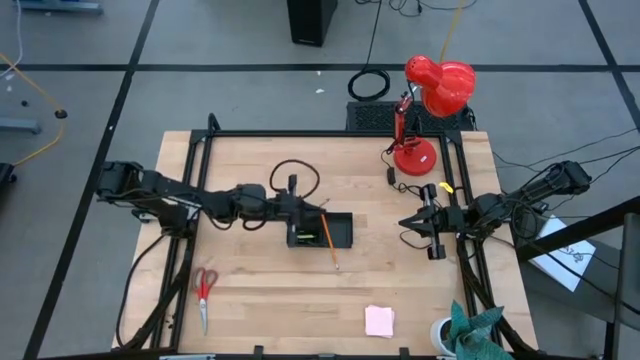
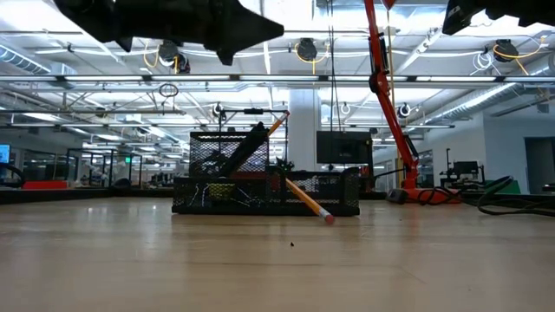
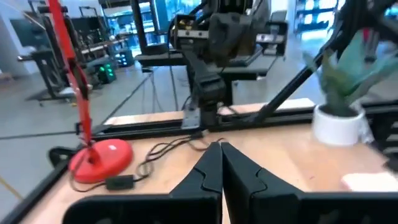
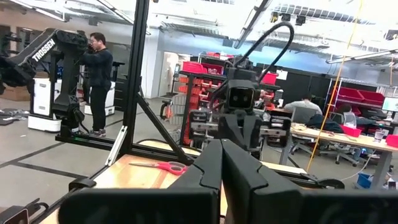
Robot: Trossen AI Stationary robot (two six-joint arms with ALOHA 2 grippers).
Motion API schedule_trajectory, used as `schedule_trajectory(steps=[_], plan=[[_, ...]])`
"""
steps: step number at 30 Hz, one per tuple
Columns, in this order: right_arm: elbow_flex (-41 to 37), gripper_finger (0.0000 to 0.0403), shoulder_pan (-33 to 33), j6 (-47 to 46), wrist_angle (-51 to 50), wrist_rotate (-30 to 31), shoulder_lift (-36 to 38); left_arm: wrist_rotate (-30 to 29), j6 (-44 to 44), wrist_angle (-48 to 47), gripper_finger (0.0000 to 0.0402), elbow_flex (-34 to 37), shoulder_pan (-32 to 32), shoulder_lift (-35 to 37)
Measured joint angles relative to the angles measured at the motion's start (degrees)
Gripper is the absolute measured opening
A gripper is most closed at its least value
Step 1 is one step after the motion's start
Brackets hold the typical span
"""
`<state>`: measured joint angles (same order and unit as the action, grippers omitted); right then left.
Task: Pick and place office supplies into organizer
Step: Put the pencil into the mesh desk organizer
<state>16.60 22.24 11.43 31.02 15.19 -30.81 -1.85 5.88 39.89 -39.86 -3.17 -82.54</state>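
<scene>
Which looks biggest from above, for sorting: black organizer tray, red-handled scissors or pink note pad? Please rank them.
In the high view:
1. black mesh organizer tray
2. red-handled scissors, long but narrow
3. pale pink square note pad

Scissors and pad are close in area, so their order is unsure.

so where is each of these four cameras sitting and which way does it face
High view: overhead, looking straight down on the table; both arms show, left gripper over the organizer, right gripper near the red lamp.
Low view: at table height, facing the organizer and leaning orange pencil; arms overhead.
Left wrist view: past the shut left gripper toward the lamp's base and the right arm.
Right wrist view: past the shut right gripper toward the red-handled scissors and the left arm.
Shared: high and low both show the organizer and pencil.
</scene>
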Motion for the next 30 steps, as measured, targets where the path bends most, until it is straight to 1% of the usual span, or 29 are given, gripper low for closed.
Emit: schedule_trajectory(steps=[2, 4, 6, 8, 10, 13, 15, 17, 19, 21, 25, 28, 30], plan=[[0.0, 0.0, 0.0, 0.2, 0.3, 0.0, 0.0, 0.0, -1.0, -1.3, 0.0002, -0.1, -1.2, 0.0], [0.0, 0.0, 0.0, 0.2, 0.5, 0.0, 0.0, -1.0, 1.4, -5.1, 0.0003, -0.1, -2.9, 0.0], [0.0, 0.0, 0.0, 0.2, 0.5, 0.0, 0.0, -4.3, 4.3, -11.0, 0.0009, -1.0, -5.0, 0.0], [0.0, 0.0, 0.0, 0.2, 0.5, 0.0, 0.0, -8.7, 5.0, -18.2, 0.0015, -4.0, -7.0, -0.1], [0.0, 0.0, 0.0, 0.2, 0.5, 0.1, 0.0, -11.9, 4.0, -25.9, 0.0019, -8.8, -8.2, -1.7], [0.0, 0.0, 0.0, 0.2, 0.8, 0.3, 0.0, -13.8, 3.6, -39.7, 0.0018, -17.2, -9.0, -5.3], [0.0, 0.0, 0.0, 0.2, 0.9, 1.3, -0.1, -13.2, 5.1, -46.5, 0.0013, -24.0, -9.0, -9.4], [0.0, 0.0, 0.0, -0.2, 0.8, 1.5, -0.2, -12.0, 8.0, -57.0, 0.0007, -30.5, -9.0, -14.0], [0.0, 0.0, 0.0, -0.2, 0.6, 1.5, -0.2, -10.8, 12.6, -65.6, 0.0003, -36.5, -9.0, -19.6], [0.0, 0.0, 0.0, -0.6, 0.5, 1.5, -0.3, -11.0, 16.6, -75.0, 0.0004, -41.2, -9.0, -24.4], [0.0, 0.0, 0.0, -1.1, 0.3, 1.5, -0.5, -11.0, 21.6, -81.3, 0.0029, -47.8, -8.9, -31.1], [0.0, 0.0, 0.0, -0.7, -0.1, 1.4, -0.6, -10.7, 24.7, -81.0, 0.0064, -50.2, -9.2, -34.0], [0.0, 0.0, 0.0, -0.2, -0.1, 1.4, -0.6, -10.7, 26.8, -80.0, 0.0091, -51.4, -9.7, -34.6]])
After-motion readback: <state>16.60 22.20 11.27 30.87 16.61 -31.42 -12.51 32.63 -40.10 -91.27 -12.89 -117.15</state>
